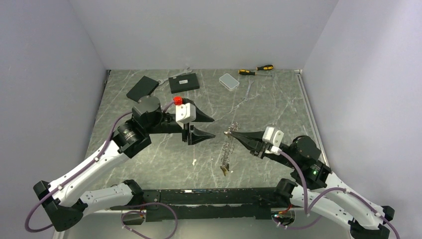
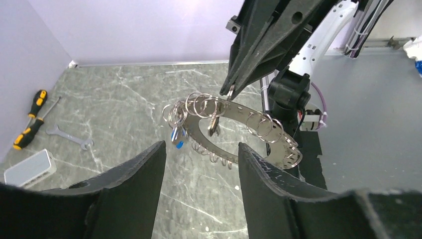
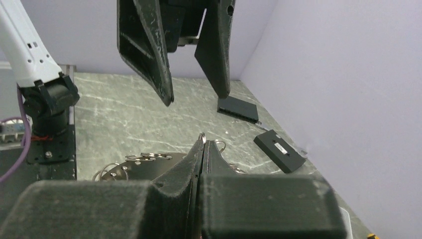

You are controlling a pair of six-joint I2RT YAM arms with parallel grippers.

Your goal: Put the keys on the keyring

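Observation:
My right gripper (image 1: 232, 133) is shut on one small ring at the top of the keyring (image 1: 228, 148), which hangs limp from its tips well above the table. A yellowish-tagged key (image 1: 225, 170) dangles at its lower end. In the left wrist view the keyring (image 2: 239, 134) is a curved toothed metal band fringed with small split rings. On it hang a blue-tagged key (image 2: 176, 137) and a plain silvery key (image 2: 214, 124). My left gripper (image 1: 214, 127) is open and empty, just left of the keyring's top and facing it. In the right wrist view the shut fingertips (image 3: 198, 149) hide most of the keyring (image 3: 149, 160).
Two yellow-handled screwdrivers (image 1: 256, 70), a clear plastic box (image 1: 229, 81), two flat black boxes (image 1: 183, 83) (image 1: 142, 88) and a wrench (image 1: 184, 70) lie along the back of the table. The black base rail (image 1: 209, 196) runs along the near edge.

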